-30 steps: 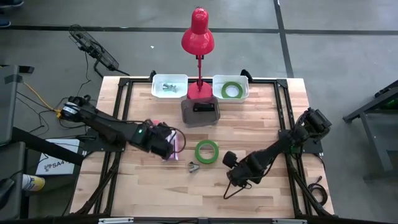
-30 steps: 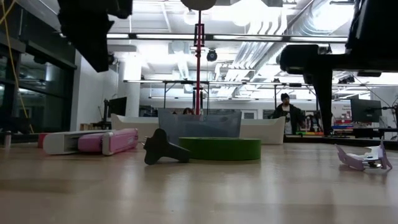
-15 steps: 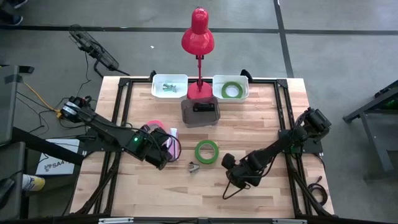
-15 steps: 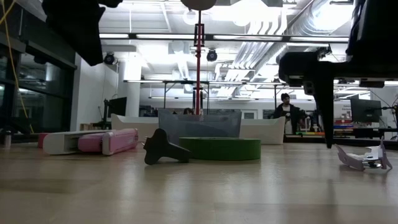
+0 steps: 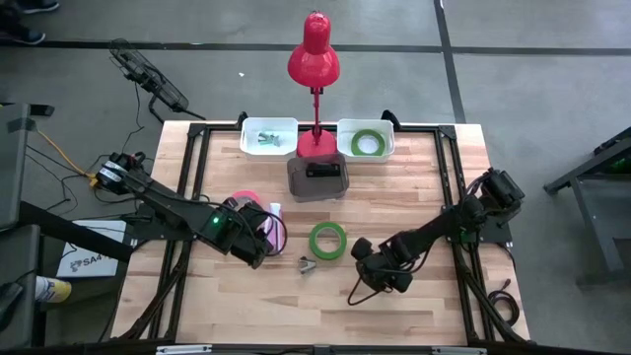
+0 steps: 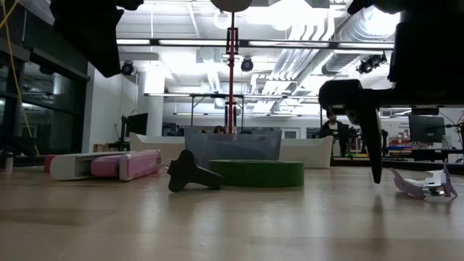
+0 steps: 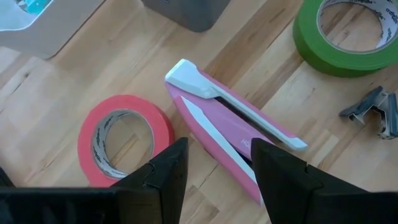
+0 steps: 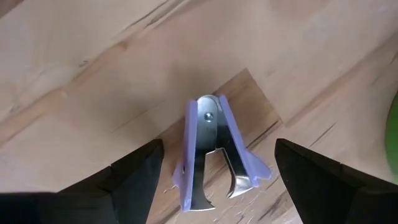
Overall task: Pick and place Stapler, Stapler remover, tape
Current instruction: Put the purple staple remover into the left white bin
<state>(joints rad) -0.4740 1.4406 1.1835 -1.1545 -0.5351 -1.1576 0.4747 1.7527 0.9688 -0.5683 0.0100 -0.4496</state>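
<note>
Staple remover (image 8: 214, 152), lilac, lies on bare wood right between the right gripper's (image 8: 214, 174) widely spread fingers, which have come down closer over the last second, so a grasp looks near. Beyond it, green tape (image 5: 328, 240) sits close; otherwise open table. The left gripper (image 7: 214, 171) hovers half-open above the pink stapler (image 7: 233, 127).

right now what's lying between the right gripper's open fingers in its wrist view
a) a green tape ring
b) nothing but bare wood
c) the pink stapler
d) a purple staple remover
d: the right wrist view shows the purple staple remover lying on the wooden table, framed by the open right gripper, whose fingers stand clear on either side of it.
</note>
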